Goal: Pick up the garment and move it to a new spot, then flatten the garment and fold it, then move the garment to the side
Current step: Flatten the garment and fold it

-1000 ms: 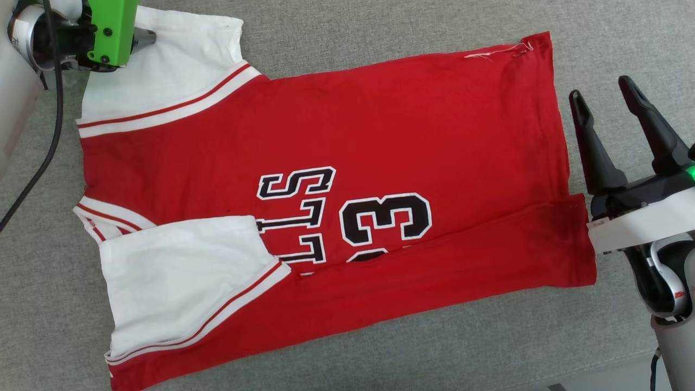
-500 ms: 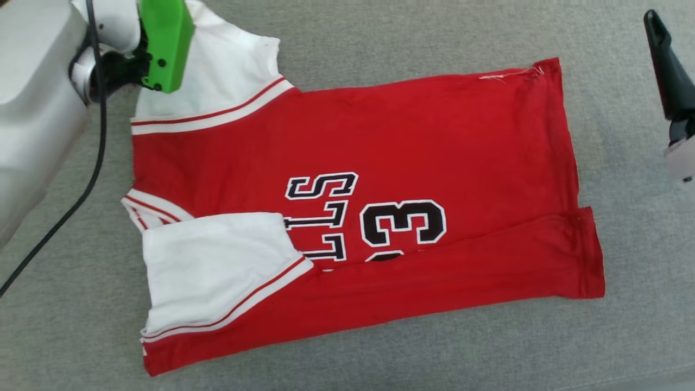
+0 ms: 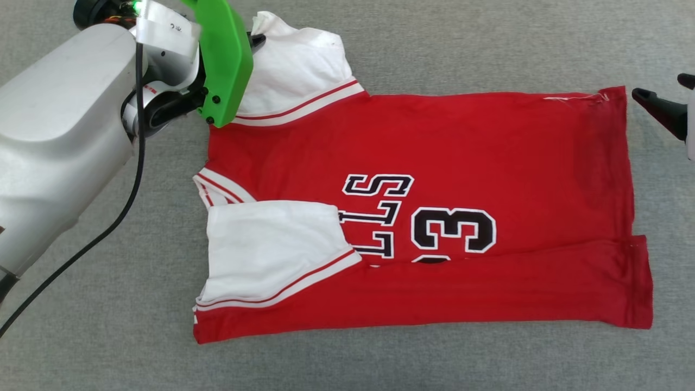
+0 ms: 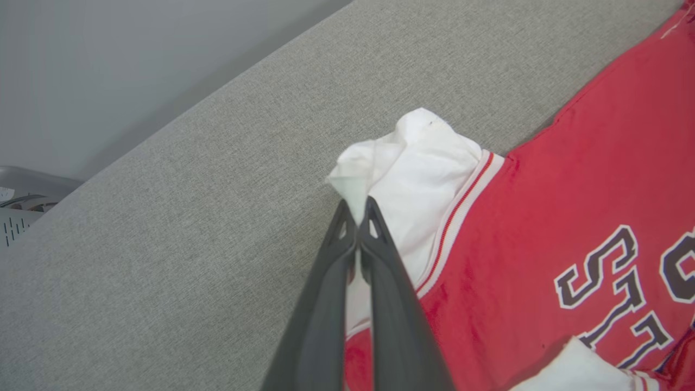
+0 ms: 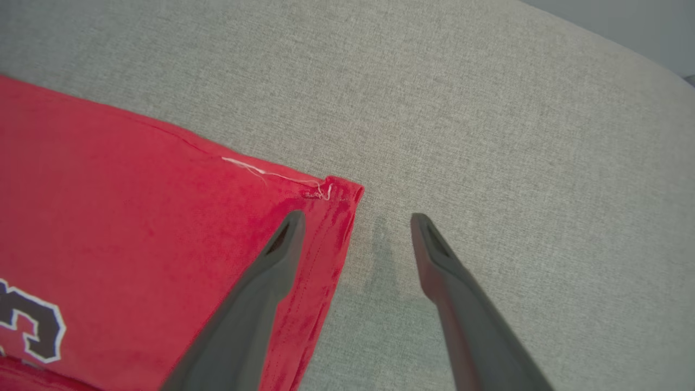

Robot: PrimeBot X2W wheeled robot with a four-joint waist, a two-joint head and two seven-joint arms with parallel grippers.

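Left gripper (image 4: 357, 209), pinched shut on the white sleeve (image 4: 423, 163) of the red soft-fabric T-shirt (image 3: 488, 146) spread across the grey fabric-covered bench (image 3: 488, 43), seemingly readies a fold, while the open right gripper (image 5: 358, 217) straddles the hem corner (image 5: 336, 198).

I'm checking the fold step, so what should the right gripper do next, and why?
Probably lower and close the right gripper on the hem corner of the garment. Its jaws stand open astride that corner, while the left gripper is shut on the white sleeve, so both corners could then lift together.
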